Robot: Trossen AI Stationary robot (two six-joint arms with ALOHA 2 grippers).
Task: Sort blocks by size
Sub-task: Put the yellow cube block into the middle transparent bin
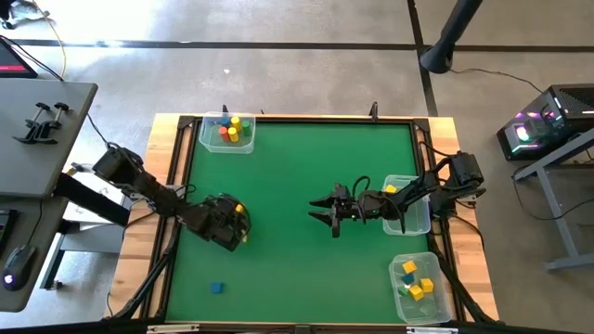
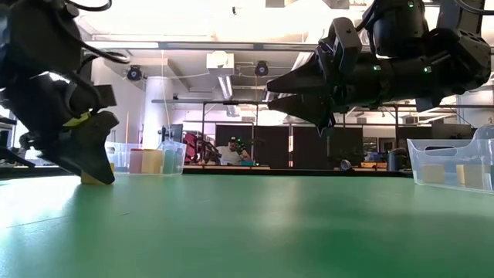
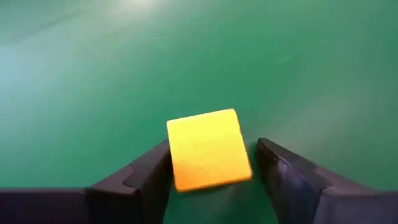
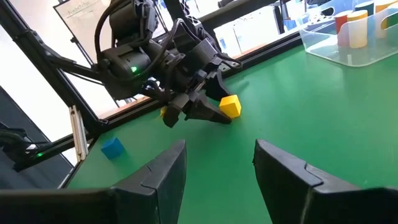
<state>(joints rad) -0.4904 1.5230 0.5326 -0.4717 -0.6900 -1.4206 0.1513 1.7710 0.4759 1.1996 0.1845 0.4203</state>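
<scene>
A yellow block (image 3: 208, 149) lies flat on the green mat, left of the middle. My left gripper (image 1: 232, 227) slants down over it, open, with one finger on each side of it. In the low view the block (image 2: 94, 179) peeks out under the fingers. My right gripper (image 1: 323, 211) hangs level above the mat's middle, open and holding nothing, and points toward the left arm. A blue block (image 1: 216, 289) lies near the front edge. Other blocks stand in the far-left tub (image 1: 227, 132) and the near-right tub (image 1: 418, 283). My left gripper straddles the yellow block from above at a slant. One finger (image 3: 149, 177) lies right along the block's side (image 3: 174, 158); whether it touches, I cannot tell. The other finger (image 3: 280, 168) stands a narrow strip of mat away. The block rests on the mat.
A third clear tub (image 1: 408, 204) sits at the right edge under the right arm. A black rail frame (image 1: 297, 117) borders the mat. Bare mat stretches between the two grippers and along the near side. A person sits far off in the room (image 2: 230, 150).
</scene>
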